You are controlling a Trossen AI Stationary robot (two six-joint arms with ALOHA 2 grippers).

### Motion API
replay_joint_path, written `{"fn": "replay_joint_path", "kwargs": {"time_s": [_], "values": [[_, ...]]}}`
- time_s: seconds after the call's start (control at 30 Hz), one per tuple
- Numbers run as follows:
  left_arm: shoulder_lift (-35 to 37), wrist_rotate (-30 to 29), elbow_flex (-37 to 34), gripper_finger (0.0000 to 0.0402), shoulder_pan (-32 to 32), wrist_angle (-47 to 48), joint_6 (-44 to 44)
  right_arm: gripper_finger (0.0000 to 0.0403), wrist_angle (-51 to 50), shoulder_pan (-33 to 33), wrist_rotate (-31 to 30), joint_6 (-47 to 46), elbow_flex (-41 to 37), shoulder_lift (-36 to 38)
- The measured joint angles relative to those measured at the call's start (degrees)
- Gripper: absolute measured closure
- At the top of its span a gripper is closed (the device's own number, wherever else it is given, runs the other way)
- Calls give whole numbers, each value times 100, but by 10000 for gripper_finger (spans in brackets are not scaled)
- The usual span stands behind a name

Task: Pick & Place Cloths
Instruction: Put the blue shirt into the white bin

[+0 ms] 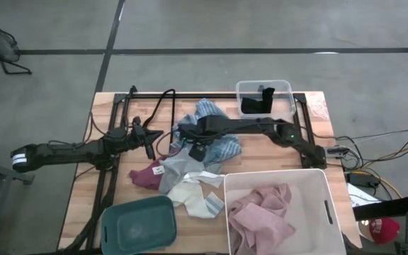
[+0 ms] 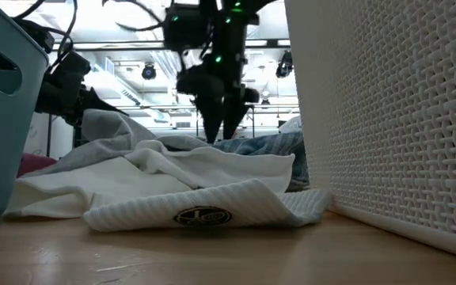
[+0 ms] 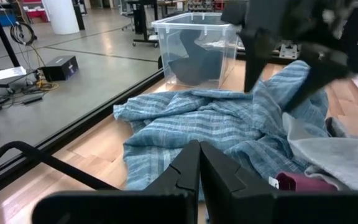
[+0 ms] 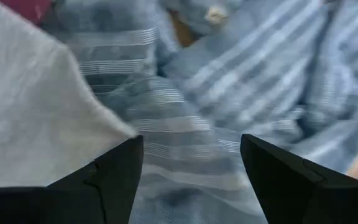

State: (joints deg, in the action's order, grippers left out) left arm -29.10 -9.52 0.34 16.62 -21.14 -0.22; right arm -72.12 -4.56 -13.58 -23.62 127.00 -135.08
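Seen from above, the right pincer [image 1: 198, 150] is hanging over the blue-striped cloth [image 1: 218, 145] in the heap of cloths at mid-counter [image 1: 83, 198], while the left pincer [image 1: 149, 136] is waiting just beside the heap; a pink cloth [image 1: 261, 212] is lying in the white bin [image 1: 329, 212], a black one [image 1: 255, 103] in the clear bin [image 1: 285, 88], and a green bin [image 1: 140, 223] is sitting empty. At counter level, the right pincer [image 2: 222, 127] is pointing down just above the folds, behind a white cloth [image 2: 204, 170]. The left wrist view is showing that arm's fingers [image 3: 185, 174] pressed together, empty, with the striped cloth [image 3: 210, 124] spread ahead. The right wrist view is showing fingers [image 4: 114, 171] spread wide over striped fabric [image 4: 241, 81] beside a grey cloth [image 4: 36, 106]. The fabric looks light, limp and likely to drag its neighbours; a raised fold would probably offer the surest hold.
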Motion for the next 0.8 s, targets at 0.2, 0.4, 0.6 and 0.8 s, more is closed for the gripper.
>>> {"fn": "replay_joint_path", "kwargs": {"time_s": [0.2, 0.4, 0.6, 0.8], "values": [[-1, 0, 0, 388, 0, 29, 0, 112, -280, -20, 151, 51, 483, -616], [-2, 2, 0, 388, 0, 28, -1, 110, -294, -51, 166, 82, 422, -871], [-2, 0, 0, 388, 0, 43, -1, 162, -223, -74, 168, 203, 405, -1106], [-2, 0, 0, 388, 0, 69, 0, 298, -182, -63, 188, 361, 400, -1121]]}}
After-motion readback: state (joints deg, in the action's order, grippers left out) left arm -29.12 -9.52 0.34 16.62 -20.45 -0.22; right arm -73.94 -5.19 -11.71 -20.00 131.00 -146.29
